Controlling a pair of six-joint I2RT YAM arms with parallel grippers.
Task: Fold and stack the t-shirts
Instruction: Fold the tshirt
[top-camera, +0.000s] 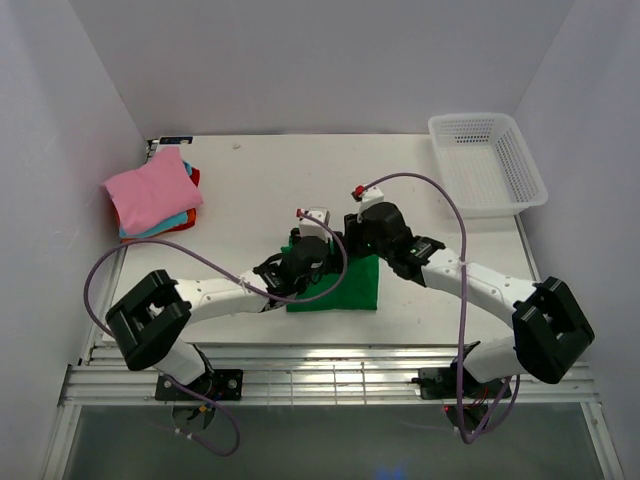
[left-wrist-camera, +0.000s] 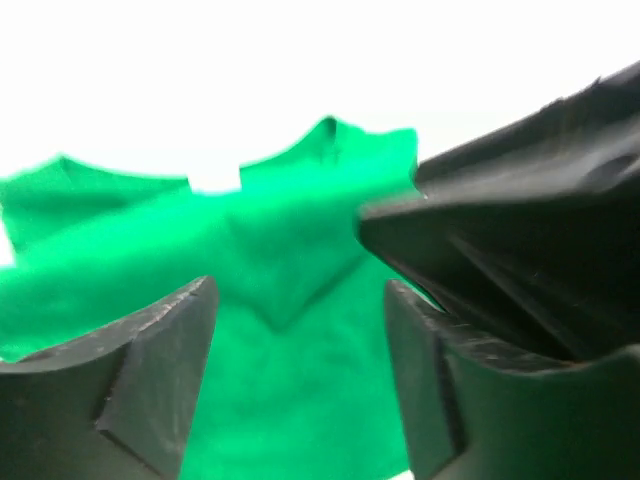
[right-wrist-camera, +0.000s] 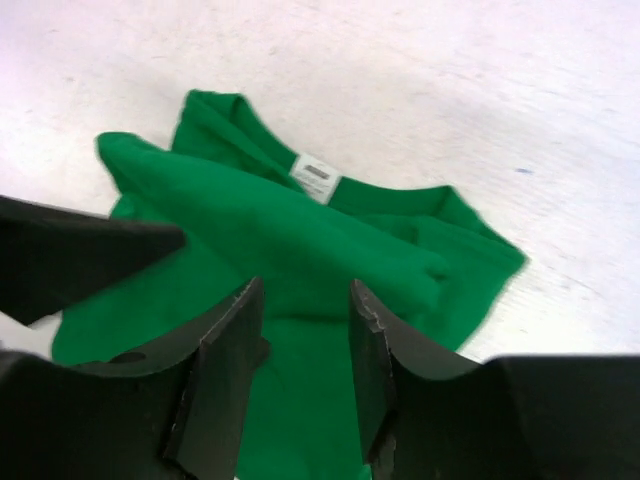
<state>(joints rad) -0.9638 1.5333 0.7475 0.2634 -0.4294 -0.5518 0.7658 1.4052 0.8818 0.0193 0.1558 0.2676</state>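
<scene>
Four fingers (right-wrist-camera: 215, 380) over green t-shirt (right-wrist-camera: 290, 240)

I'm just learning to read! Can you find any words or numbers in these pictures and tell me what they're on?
On the white tag in the collar of the green t-shirt: dark print, too small and blurred to read.
On the stack of folded t-shirts and the white basket: no words or numbers show.
</scene>
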